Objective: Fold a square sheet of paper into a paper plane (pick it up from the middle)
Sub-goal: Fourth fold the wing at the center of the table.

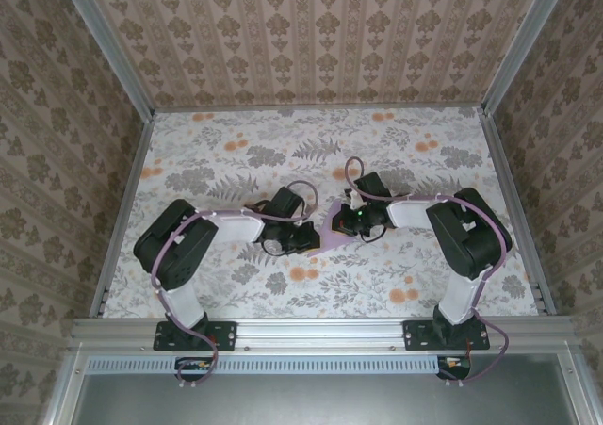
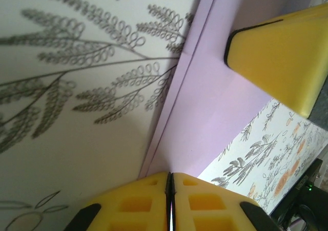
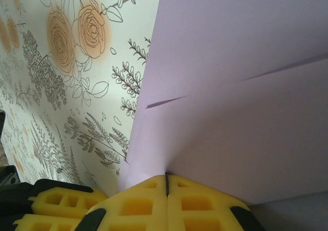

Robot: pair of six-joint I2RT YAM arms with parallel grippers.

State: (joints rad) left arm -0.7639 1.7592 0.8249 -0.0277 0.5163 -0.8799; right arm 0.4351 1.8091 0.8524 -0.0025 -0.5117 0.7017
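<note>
Lavender sheet of paper [image 1: 335,234], partly folded into layers, lies near the middle of the floral counter [image 1: 236,152] between the two arms. On one side the left fingers [image 2: 136,205] clench its folded edge; opposite, the right fingers [image 3: 138,208] press down on its surface.

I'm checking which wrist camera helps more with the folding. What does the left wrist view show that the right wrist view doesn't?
Left wrist view: one yellow finger of the right gripper over the lavender-purple sheet of paper, and a folded edge beside grey fern prints on the floral-patterned tabletop. Right wrist view: two overlapping flap edges crossing the paper, and orange rose prints. Both: shut yellow fingers at the paper, the left gripper's at its folded edge in one, the right gripper's pressing on its surface in the other.
</note>
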